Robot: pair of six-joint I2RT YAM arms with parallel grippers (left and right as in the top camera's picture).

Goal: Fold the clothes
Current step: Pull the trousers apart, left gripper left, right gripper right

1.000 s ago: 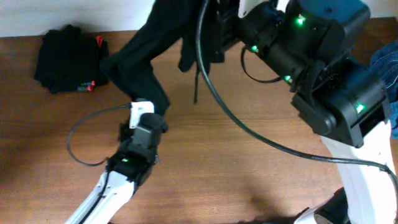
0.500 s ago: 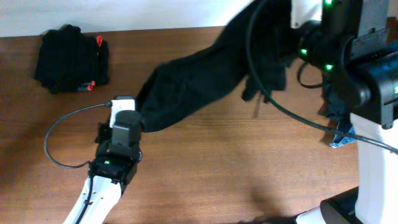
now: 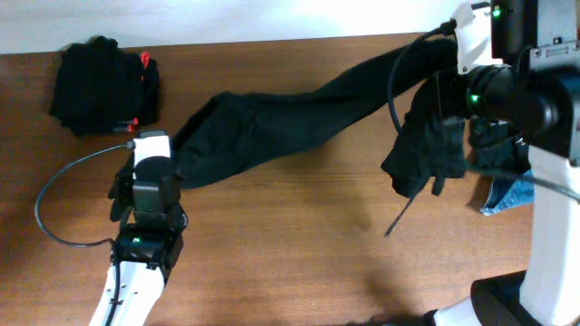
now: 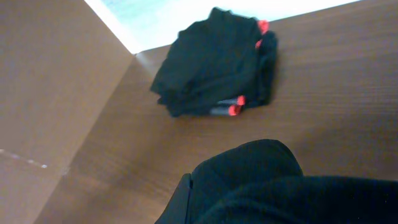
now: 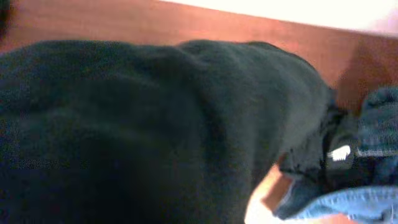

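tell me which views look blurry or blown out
Overhead: fairly sharp, but the stretched black garment reads as a flat dark mass. Left wrist: the folded pile is soft and the top is washed out. Right wrist: the same garment fills the frame out of focus, and the blue denim is blurry.

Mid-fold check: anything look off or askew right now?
The black garment is not flat: it stretches slantwise between the left gripper and the right gripper, with a bunched end and a thin cord dangling near the right one. Blue denim sits crumpled beside it.
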